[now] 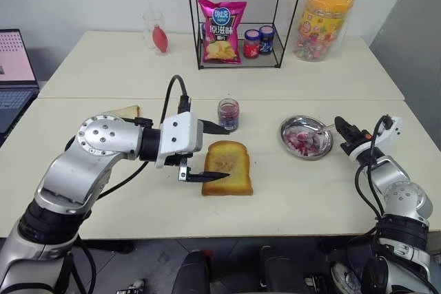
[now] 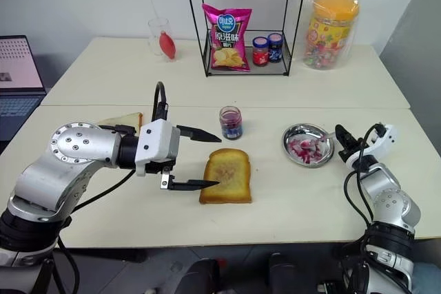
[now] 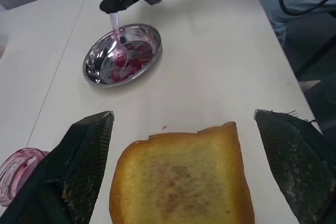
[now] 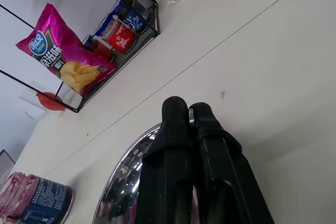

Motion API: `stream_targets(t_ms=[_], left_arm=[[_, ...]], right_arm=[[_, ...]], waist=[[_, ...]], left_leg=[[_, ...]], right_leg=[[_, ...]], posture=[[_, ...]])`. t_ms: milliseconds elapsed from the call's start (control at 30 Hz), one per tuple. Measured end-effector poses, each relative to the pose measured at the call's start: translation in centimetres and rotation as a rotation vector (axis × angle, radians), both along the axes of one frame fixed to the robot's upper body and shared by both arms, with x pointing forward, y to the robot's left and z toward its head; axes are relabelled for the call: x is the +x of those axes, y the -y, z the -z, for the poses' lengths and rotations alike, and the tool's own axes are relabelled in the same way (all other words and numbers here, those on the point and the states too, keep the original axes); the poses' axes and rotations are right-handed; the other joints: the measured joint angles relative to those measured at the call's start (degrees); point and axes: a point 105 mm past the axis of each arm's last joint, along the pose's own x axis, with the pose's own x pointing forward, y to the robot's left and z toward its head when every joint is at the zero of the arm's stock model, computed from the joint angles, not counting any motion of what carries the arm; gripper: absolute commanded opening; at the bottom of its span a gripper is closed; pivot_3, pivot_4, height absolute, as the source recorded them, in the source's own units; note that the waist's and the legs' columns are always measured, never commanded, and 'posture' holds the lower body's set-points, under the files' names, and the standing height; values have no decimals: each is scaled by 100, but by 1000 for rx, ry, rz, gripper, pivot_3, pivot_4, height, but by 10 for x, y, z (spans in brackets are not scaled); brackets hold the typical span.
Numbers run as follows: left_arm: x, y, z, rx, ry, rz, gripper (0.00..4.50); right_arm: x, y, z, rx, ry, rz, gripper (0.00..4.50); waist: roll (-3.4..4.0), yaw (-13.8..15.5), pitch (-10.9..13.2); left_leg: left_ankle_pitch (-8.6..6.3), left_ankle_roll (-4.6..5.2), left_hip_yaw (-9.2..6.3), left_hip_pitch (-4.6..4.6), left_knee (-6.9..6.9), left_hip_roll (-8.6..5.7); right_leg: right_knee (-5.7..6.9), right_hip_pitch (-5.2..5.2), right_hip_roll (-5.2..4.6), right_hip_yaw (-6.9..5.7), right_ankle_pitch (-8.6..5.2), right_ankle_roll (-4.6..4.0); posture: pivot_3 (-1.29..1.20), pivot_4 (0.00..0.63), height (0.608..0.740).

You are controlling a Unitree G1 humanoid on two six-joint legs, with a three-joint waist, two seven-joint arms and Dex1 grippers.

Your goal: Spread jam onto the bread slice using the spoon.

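- Left gripper [image 1: 219, 151] stood wide open, nothing between its two black fingers; one finger hung well above the near-left edge of the bread slice [image 1: 228, 168], the other hung above the table between the slice and the jam jar.
- Bread slice lay flat on the white table [image 1: 310, 191], near the front and about the middle, toasted face up with a faint darker patch at its centre.
- Right gripper [image 3: 112, 6] was clenched on the handle of the spoon [image 3: 118, 45], at the right rim of the steel dish [image 1: 288, 141]. In the right wrist view its fingers [image 4: 176, 129] pressed together.
- Spoon bowl rested inside the dish among red-purple smears; the handle rose toward the gripper.
- Jam [image 1: 228, 116] sat in an open glass jar, just behind the bread slice and well left of the dish.
- A thin pale slice [image 1: 127, 111] lay at the left, partly hidden behind the left arm.
- Farther back, a black wire rack [image 1: 238, 60] held a pink chip bag [image 1: 221, 31] and three small capped jars [image 1: 259, 40].
- A clear cup [image 1: 154, 31] with something red beside it stood left of the rack; a tub with an orange lid [image 1: 324, 22] stood to its right.
- A laptop [image 1: 15, 77] stood at the far left edge.
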Motion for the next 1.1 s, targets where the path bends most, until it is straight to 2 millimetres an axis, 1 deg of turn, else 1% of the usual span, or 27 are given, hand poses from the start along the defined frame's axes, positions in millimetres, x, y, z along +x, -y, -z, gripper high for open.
stream_targets(t_ms=[67,100,133,167,200,300,333,367,400,467,500,600,667,733,800,900,1000,1100], left_arm=[[2,-3,-1,-45,1,-52,4500],[2,-4,-3,-109,3,-97,4500],[0,-3,-2,-161,-9,-140,4500],[0,-3,-3,-192,-12,-167,4500],[1,-5,-2,-219,-18,-211,4500],[11,-22,-8,-343,-1,-395,4500],[17,-36,-6,-382,8,-508,4500],[18,-40,-5,-385,11,-533,4500],[20,-46,-1,-388,13,-582,4500],[20,-59,7,-374,22,-657,4500],[21,-65,15,-367,11,-705,4500],[21,-70,24,-379,-4,-757,4500],[21,-72,25,-384,-4,-772,4500],[20,-75,29,-391,-12,-791,4500],[19,-76,32,-401,-20,-804,4500],[19,-77,34,-425,-27,-816,4500],[16,-73,36,-453,-63,-786,4500],[9,-69,43,-461,-127,-736,4500]], right_arm=[[-1,-4,-7,-28,12,-27,44],[-5,-9,-15,-72,32,-60,44],[-7,-16,-27,-114,69,-95,44],[-9,-20,-34,-129,92,-113,44],[-10,-27,-45,-137,129,-137,44],[-12,-41,-75,-127,214,-185,44],[-11,-50,-94,-121,267,-212,44],[-11,-51,-100,-123,281,-217,44],[-11,-56,-112,-131,317,-235,44],[-8,-75,-126,-172,348,-297,44],[-6,-91,-136,-211,379,-348,44],[-4,-130,-153,-312,451,-456,44],[-3,-150,-157,-354,481,-507,44],[2,-166,-154,-382,493,-544,44],[6,-177,-148,-422,493,-571,44],[17,-197,-144,-514,527,-592,44],[28,-211,-136,-623,552,-597,44],[35,-218,-121,-660,540,-607,44]], waist=[[2,0,1],[21,-1,7],[22,0,8],[22,-3,8],[19,-1,7],[27,-29,6],[27,-45,6],[26,-55,6],[26,-57,6],[27,-72,6],[27,-89,6],[26,-84,6],[24,-70,5],[24,-61,5],[23,-47,5],[23,-53,5],[23,-61,5],[23,-61,5]], left_leg=[[0,0,-1,0,0,1],[0,0,2,-2,-2,-1],[0,0,1,-4,-1,-1],[0,0,0,-5,-1,-1],[0,0,-7,-5,0,0],[0,0,-3,1,3,3],[0,1,-2,4,3,3],[0,1,-2,6,3,2],[0,0,-3,7,3,2],[0,0,4,12,-1,0],[0,1,9,13,-2,1],[0,0,1,12,-2,2],[0,0,0,12,-1,2],[0,0,4,11,0,1],[0,0,4,10,1,-1],[0,0,3,12,1,0],[0,0,2,13,-1,2],[0,0,1,11,-2,1]], right_leg=[[0,-2,0,-1,0,0],[0,-2,-4,4,0,0],[-2,-4,-4,3,-1,2],[-1,-4,-3,2,-1,2],[1,-4,-1,-3,-1,2],[9,-3,2,1,0,3],[12,-3,2,2,0,3],[18,-3,2,2,-1,2],[22,-3,2,2,-4,-1],[26,-5,1,7,-6,-5],[34,-11,2,11,-7,-7],[41,-13,3,2,-11,-10],[41,-13,3,2,-11,-11],[40,-13,1,5,-11,-11],[40,-13,-1,4,-11,-11],[43,-13,-1,2,-10,-11],[44,-14,0,0,-7,-17],[44,-16,0,-1,4,-36]], posture=[[0,150,740],[0,150,740],[0,150,740],[0,150,740],[0,150,740],[0,150,740],[0,150,740],[0,150,740],[0,150,740],[0,150,740],[0,150,740],[0,150,740],[0,150,740],[0,150,740],[0,150,740],[0,150,740],[0,150,740],[0,150,740]])
